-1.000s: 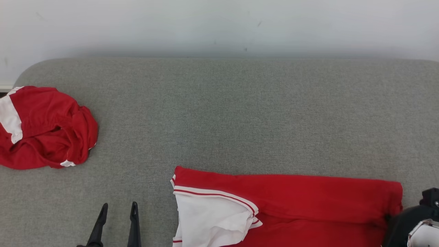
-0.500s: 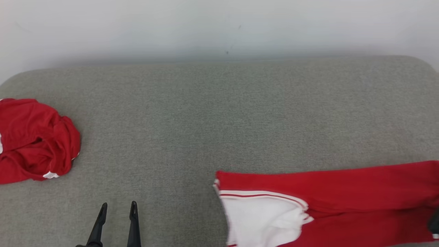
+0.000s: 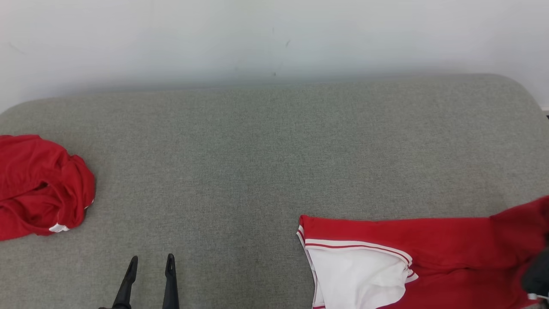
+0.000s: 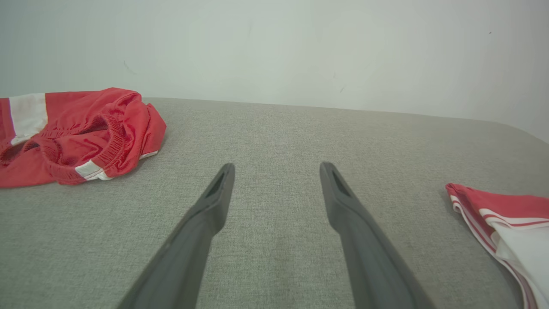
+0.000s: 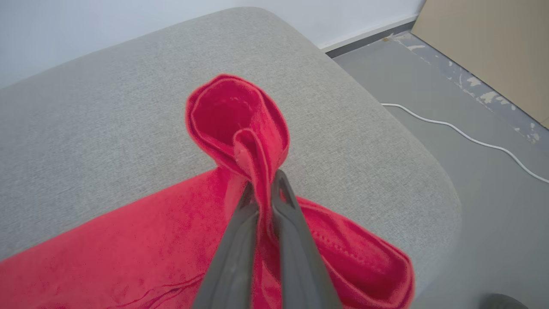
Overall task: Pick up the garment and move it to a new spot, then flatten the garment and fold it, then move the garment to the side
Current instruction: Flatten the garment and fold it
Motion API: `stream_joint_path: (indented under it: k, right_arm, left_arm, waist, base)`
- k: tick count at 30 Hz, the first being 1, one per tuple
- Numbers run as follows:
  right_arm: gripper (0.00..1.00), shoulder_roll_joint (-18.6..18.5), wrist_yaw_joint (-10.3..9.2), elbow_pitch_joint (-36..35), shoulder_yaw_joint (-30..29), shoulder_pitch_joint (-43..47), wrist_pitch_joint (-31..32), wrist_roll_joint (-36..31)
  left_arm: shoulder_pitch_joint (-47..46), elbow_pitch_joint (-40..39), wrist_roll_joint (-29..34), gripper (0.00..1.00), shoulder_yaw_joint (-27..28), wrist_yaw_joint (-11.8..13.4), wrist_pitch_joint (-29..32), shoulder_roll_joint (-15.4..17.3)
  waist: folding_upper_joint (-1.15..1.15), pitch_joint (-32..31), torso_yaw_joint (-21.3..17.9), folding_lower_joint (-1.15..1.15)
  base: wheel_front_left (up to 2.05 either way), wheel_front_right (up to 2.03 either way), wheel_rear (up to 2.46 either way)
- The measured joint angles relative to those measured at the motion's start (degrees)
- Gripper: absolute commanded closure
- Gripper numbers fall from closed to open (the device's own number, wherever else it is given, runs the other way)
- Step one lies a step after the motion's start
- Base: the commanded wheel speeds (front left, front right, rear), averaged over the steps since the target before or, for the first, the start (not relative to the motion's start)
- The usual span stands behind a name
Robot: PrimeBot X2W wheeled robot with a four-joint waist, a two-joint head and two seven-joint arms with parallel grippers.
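The right hand (image 5: 263, 181) is pinched shut on a raised fold of the red garment (image 5: 231, 116), its fingers slanting down at the right end of the grey tabletop (image 5: 107, 98). The rest of the garment lies flat (a white panel shows). The left hand (image 4: 276, 169) points forward over bare tabletop, spread wide and holding nothing, between the garment and a crumpled red heap (image 3: 43, 184).

I see a grey upholstered cushion (image 3: 257, 150). Crumpled red clothing (image 3: 38, 184) lies on it, well left of my left gripper (image 3: 152, 256). The folded red-and-white garment (image 3: 429, 236) lies to that gripper's right, reaching my right gripper (image 5: 263, 180).
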Motion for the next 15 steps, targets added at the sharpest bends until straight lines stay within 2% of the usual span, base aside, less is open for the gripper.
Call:
stream_joint_path:
  k: [6,9,15]
  right_arm:
    - [1.00,1.0,0.00,-4.0,13.2,3.5,1.9,7.1]
    - [1.00,1.0,0.00,-4.0,20.2,4.8,1.8,11.6]
    - [1.00,1.1,0.00,-3.2,33.3,6.1,0.2,16.5]
  left_arm:
    - [0.1,0.2,-0.6,0.00,-0.3,0.4,0.0,0.0]
    - [0.1,0.3,-0.7,0.00,-0.5,0.4,0.0,0.0]
    - [0.1,0.5,-1.0,0.00,-1.1,0.4,0.0,0.0]
  waist:
    - [-0.01,-1.0,-0.3,0.00]
    - [-0.01,-1.4,-0.3,0.00]
    - [-0.01,-1.5,0.1,0.00]
  base:
    - [0.00,0.00,0.00]
    - [0.00,0.00,0.00]
    - [0.00,0.00,0.00]
